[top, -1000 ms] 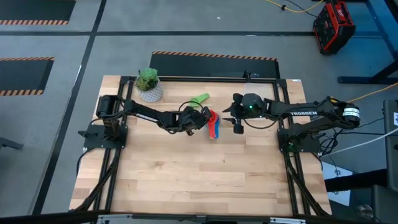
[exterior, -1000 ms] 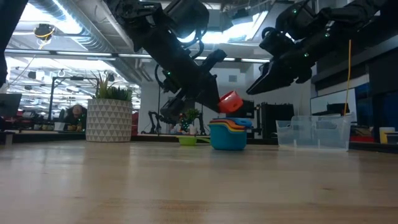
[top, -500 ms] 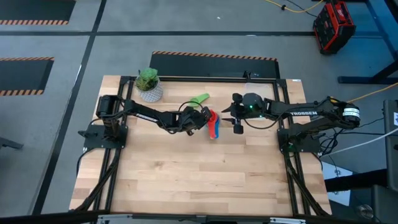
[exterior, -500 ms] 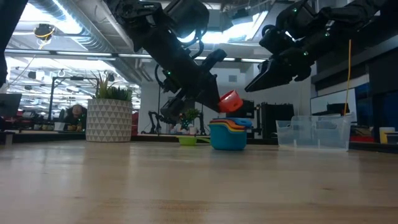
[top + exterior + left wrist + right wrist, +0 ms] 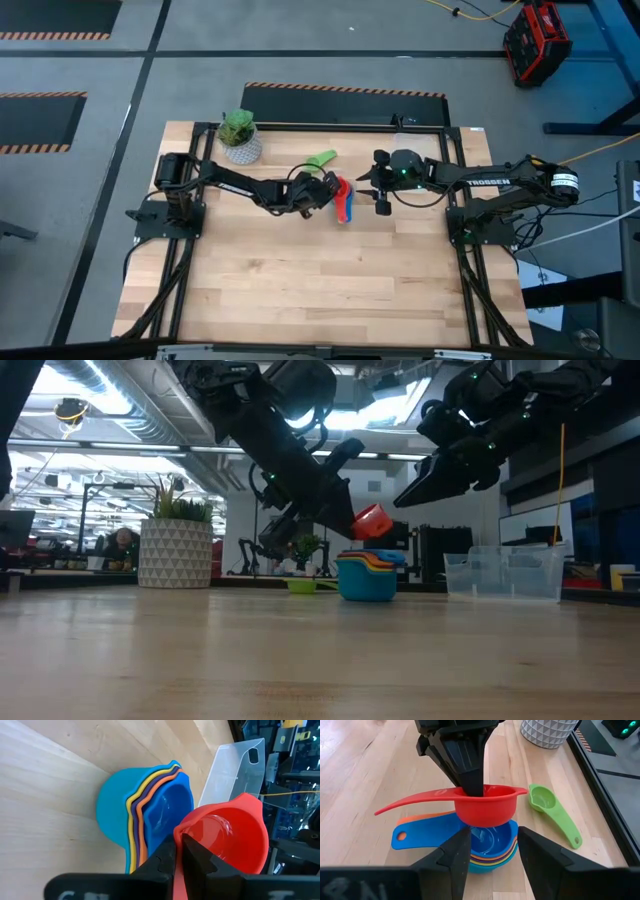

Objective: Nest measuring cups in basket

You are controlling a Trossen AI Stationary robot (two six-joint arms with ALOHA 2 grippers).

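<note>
My left gripper (image 5: 330,188) is shut on a red measuring cup (image 5: 485,805), which hangs just above a nested stack of cups (image 5: 487,842) in blue, orange, purple, yellow and light blue. That stack stands on the table (image 5: 367,575). A green cup (image 5: 322,158) lies alone on the wood behind them. The basket, a clear tub (image 5: 505,572), stands toward the right behind the stack. My right gripper (image 5: 372,192) hovers open to the right of the stack, above the table, with nothing between its fingers. My left gripper pinches the red cup's rim (image 5: 470,794) where the handle joins the bowl, one finger on the bowl's side and one on the outside (image 5: 167,862). The fingers slant down from the table's left. The cup hangs clear of the stack, slightly tilted, its handle (image 5: 415,802) sticking out free.
A green plant in a white pot (image 5: 240,135) stands at the far left of the table. The near half of the wooden tabletop (image 5: 320,280) is bare. Dark frame rails (image 5: 470,270) run along both sides.
</note>
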